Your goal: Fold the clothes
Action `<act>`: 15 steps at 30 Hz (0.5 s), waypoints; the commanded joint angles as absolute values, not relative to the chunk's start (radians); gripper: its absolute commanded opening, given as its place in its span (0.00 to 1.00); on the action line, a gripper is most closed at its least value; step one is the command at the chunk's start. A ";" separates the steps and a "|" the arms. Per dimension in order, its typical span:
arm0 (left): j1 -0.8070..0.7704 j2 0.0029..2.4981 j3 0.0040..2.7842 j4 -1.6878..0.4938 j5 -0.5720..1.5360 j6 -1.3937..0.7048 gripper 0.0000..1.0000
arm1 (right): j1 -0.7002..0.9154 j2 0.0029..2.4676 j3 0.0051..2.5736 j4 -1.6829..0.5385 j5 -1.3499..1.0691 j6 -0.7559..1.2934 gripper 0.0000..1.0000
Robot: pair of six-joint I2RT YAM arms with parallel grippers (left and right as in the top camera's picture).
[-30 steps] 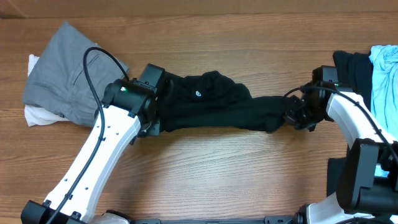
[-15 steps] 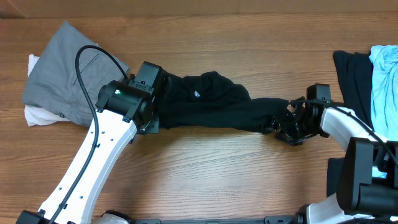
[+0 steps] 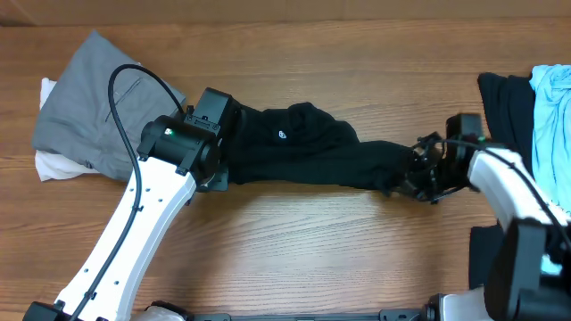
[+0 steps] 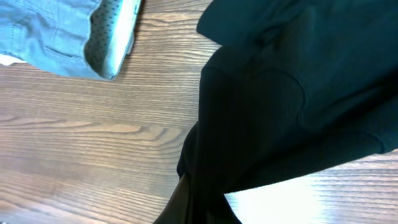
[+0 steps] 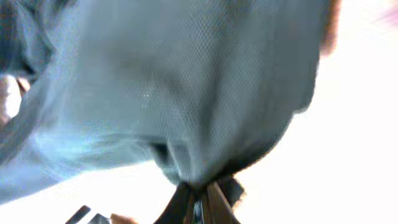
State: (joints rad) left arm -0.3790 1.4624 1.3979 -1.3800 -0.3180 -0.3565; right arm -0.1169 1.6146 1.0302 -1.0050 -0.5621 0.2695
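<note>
A black T-shirt (image 3: pixel 303 152) with a small white logo mark (image 3: pixel 284 135) lies bunched into a long band across the middle of the table. My left gripper (image 3: pixel 217 178) is shut on its left end. In the left wrist view the dark fabric (image 4: pixel 280 93) fans out from the pinch between the fingers of that gripper (image 4: pixel 200 205). My right gripper (image 3: pixel 409 183) is shut on the shirt's right end. In the washed-out right wrist view the cloth (image 5: pixel 186 81) gathers into the closed jaws of that gripper (image 5: pixel 199 190).
A folded grey garment (image 3: pixel 98 98) lies on a white cloth (image 3: pixel 49 165) at the far left, and its hem (image 4: pixel 93 37) shows close to the shirt. Black (image 3: pixel 507 102) and light-blue (image 3: pixel 553 102) garments are piled at the right edge.
My right gripper opened, shifted a little left and toward the front, then shut again on the shirt's right end. The left arm and its grip have barely moved.
</note>
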 commanded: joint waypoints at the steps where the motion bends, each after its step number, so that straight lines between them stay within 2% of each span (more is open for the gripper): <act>1: -0.371 1.441 1.428 -1.403 -0.393 -0.337 0.04 | -0.126 1.503 1.220 -1.134 -0.403 0.235 0.04; 8: -0.371 1.441 1.465 -1.499 -0.459 -0.337 0.04 | -0.176 1.443 1.512 -1.465 -0.181 0.234 0.04; 15: -0.371 1.442 1.468 -1.449 -0.501 -0.336 0.04 | -0.182 1.489 1.496 -1.429 -0.170 0.234 0.04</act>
